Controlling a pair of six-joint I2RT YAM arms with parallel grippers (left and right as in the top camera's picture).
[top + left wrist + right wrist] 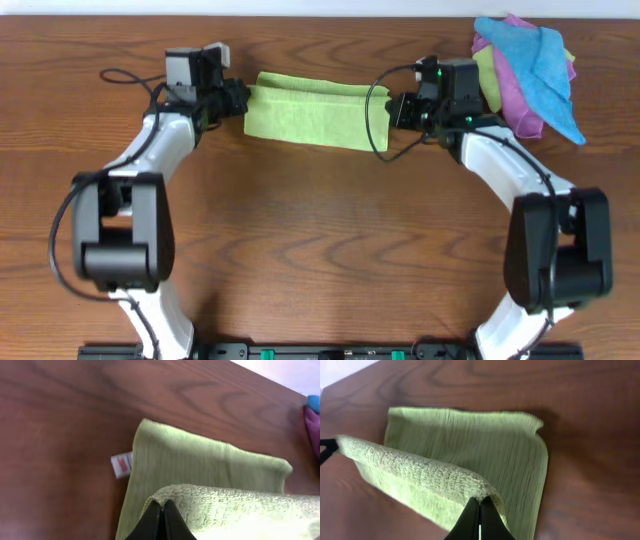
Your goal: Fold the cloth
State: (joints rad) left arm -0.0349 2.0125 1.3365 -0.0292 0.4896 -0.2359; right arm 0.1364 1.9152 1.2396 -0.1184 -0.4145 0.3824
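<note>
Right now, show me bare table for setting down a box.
Widest: the table between both arms, in front of the green cloth. Also the corner beyond the left gripper. Crowded: far right, where the right gripper sits near the pile of cloths.

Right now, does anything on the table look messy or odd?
Only the crumpled heap of blue and purple cloths at the far corner. The green cloth is mid-fold, left hand and right hand pinching its ends.

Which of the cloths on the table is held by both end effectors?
The lime-green cloth, pinched at either end by the left end effector and right end effector. The blue cloth and purple cloth lie heaped apart, untouched.
</note>
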